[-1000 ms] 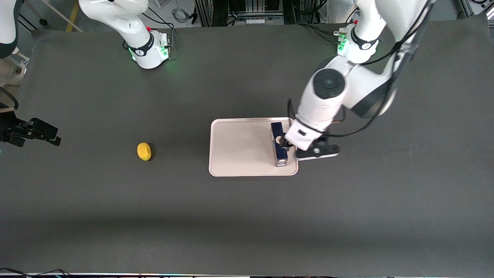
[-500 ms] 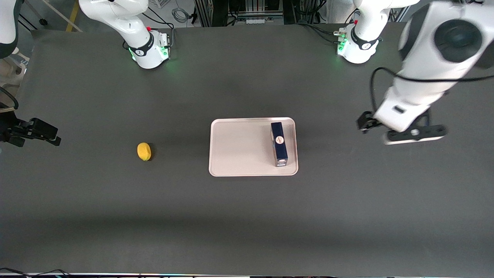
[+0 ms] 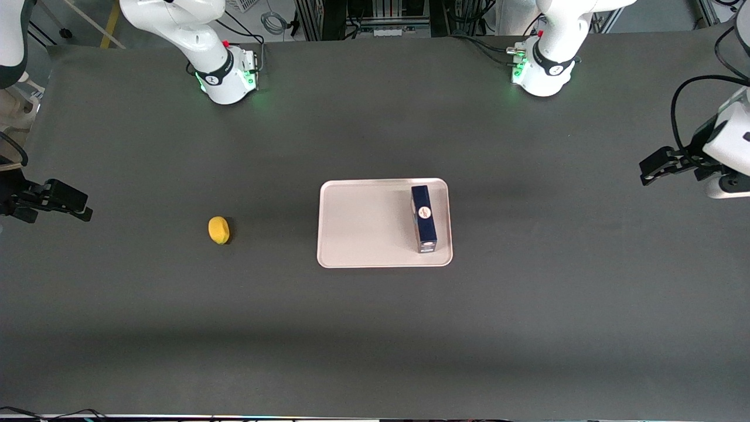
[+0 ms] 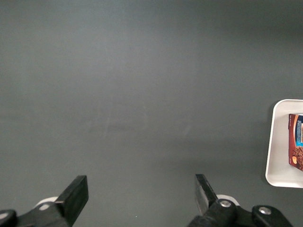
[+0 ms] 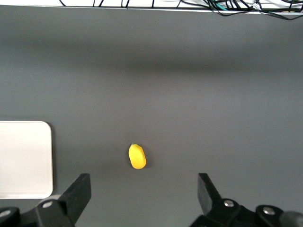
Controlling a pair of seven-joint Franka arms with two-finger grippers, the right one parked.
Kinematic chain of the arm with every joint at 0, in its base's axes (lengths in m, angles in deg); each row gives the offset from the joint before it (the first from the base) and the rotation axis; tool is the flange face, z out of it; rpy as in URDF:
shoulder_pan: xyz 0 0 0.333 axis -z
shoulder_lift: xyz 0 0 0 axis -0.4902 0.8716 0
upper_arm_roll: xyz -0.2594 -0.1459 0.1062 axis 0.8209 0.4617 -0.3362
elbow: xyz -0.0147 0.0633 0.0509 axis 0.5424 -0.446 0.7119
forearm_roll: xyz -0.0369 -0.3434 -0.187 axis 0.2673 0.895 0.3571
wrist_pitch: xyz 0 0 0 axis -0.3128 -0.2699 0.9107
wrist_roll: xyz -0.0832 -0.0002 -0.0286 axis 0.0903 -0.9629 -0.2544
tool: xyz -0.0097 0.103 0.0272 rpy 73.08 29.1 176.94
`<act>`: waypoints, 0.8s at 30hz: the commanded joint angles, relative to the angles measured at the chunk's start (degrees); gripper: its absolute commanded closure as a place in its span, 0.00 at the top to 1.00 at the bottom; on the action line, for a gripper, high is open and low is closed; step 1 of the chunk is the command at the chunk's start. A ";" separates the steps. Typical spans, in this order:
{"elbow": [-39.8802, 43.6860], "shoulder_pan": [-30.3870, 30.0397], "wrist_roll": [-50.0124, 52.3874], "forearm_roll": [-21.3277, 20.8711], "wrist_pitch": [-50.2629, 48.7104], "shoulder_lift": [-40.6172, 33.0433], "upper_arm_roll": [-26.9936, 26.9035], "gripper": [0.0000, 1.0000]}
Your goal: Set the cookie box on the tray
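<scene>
The cookie box (image 3: pixel 423 218), a slim navy carton with a round white logo, lies on the pale tray (image 3: pixel 363 225), along the tray's edge toward the working arm's end. The wrist view shows the box's brown-red cookie face (image 4: pixel 296 149) on the tray's rim side (image 4: pixel 278 163). My gripper (image 3: pixel 648 169) hangs well away from the tray, over bare mat at the working arm's end of the table. It is open with nothing between its fingers (image 4: pixel 142 187).
A small yellow rounded lump (image 3: pixel 218 230) sits on the dark mat toward the parked arm's end, apart from the tray; the right wrist view shows the lump (image 5: pixel 137 156) and a tray corner (image 5: pixel 28 161). The arm bases (image 3: pixel 542 70) stand farthest from the front camera.
My gripper let go of the cookie box, which stays on the tray, and swung away sideways to the working arm's end of the table.
</scene>
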 commanded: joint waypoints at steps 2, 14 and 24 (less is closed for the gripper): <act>-7.00 -0.06 -0.99 1.26 4.84 -4.54 0.16 1.00; -6.31 0.38 -0.02 1.44 0.98 -6.66 0.42 1.00; -4.99 0.47 -0.19 1.62 -1.39 -7.45 0.51 1.00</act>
